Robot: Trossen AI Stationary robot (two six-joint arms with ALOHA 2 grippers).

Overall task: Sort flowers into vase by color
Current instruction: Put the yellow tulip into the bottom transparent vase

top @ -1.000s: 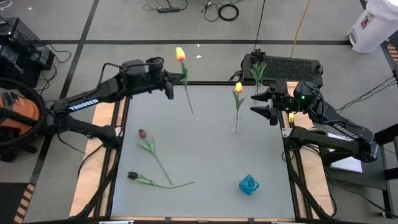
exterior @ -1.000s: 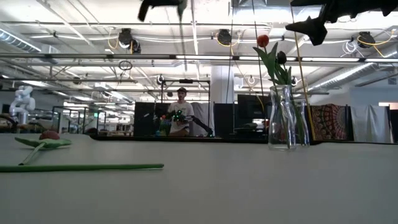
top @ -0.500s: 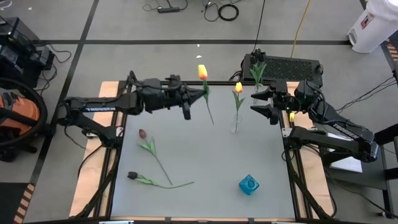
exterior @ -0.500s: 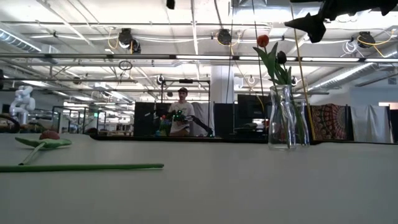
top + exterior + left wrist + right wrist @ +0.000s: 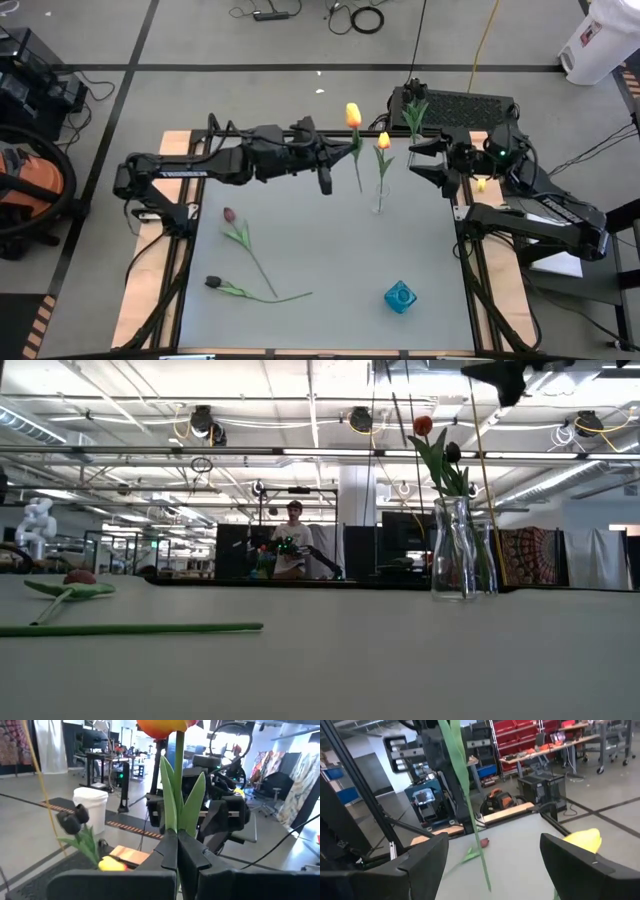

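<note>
My left gripper (image 5: pixel 340 152) is shut on a yellow-orange tulip (image 5: pixel 352 113), high over the table's far edge and just left of a clear glass vase (image 5: pixel 379 200). That vase holds a yellow tulip (image 5: pixel 383 140). My right gripper (image 5: pixel 422 158) hovers open to the right of the vase, with nothing between its fingers (image 5: pixel 420 862). A pinkish-red tulip (image 5: pixel 229 214) and a dark tulip (image 5: pixel 212 282) lie flat on the table at the left. My left gripper pinches the tulip's green stem (image 5: pixel 178 827) between its two fingers, right below the leaves. The fingers come in level from the table's left and lie across the stem. The tulip stands about upright, head up, lifted clear of the table.
A small blue vase (image 5: pixel 400 296) stands near the front right. A second glass vase (image 5: pixel 414 115) with green leaves stands on the table near the far edge. In the low view the glass vase (image 5: pixel 455 550) shows a red and a dark bud. A person (image 5: pixel 292 540) stands far behind.
My left gripper has travelled along the far edge toward the table's right, carrying the yellow-orange tulip upright up close to the clear vase. My right gripper has risen a little, still open.
</note>
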